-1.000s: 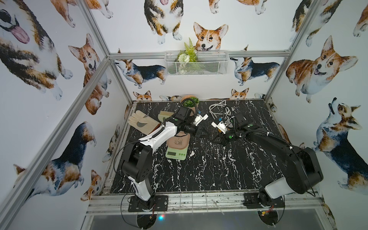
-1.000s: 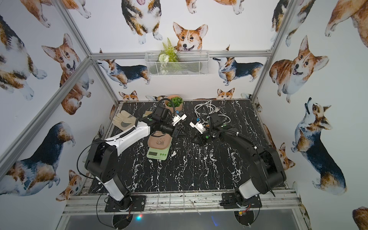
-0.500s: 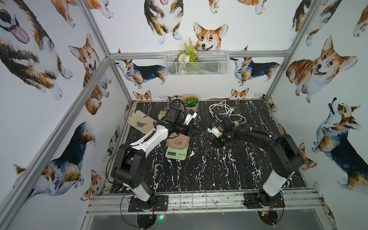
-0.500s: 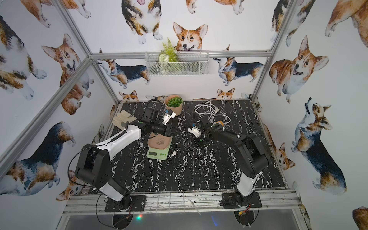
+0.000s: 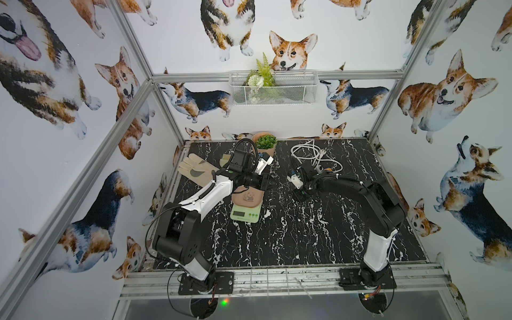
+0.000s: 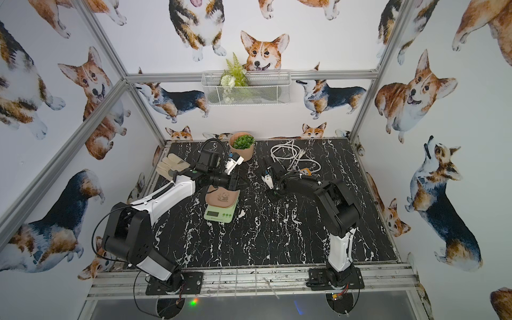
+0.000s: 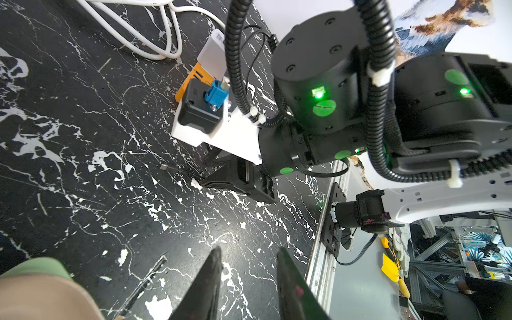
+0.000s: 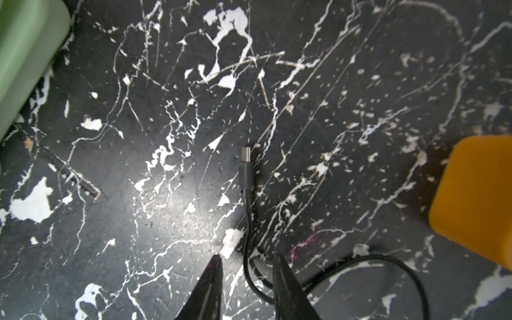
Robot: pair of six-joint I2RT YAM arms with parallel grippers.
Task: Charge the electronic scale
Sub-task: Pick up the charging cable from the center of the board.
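Observation:
The electronic scale [image 5: 245,214] [image 6: 220,216], pale green with a pink panda dish [image 5: 247,197], sits left of the table's middle. My left gripper [image 5: 263,181] [image 7: 249,257] hovers just behind the dish, open, with nothing between its fingers. My right gripper [image 5: 300,194] [image 8: 248,261] is low over the table to the right, open. A thin black cable [image 8: 248,221] lies loose on the table between its fingers. The cable's small grey plug [image 8: 245,158] [image 7: 164,167] points toward the scale [image 8: 25,55].
An orange power strip [image 5: 328,169] [image 8: 476,199] with a coiled white cord [image 5: 310,155] lies behind the right gripper. A potted plant [image 5: 266,142] stands at the back, and a pale glove [image 5: 196,169] lies at the back left. A wire basket [image 5: 273,88] hangs on the back wall.
My right gripper has opened and dropped toward the table, and the black cable now lies loose between its fingers. The left gripper has pulled back a little to the left.

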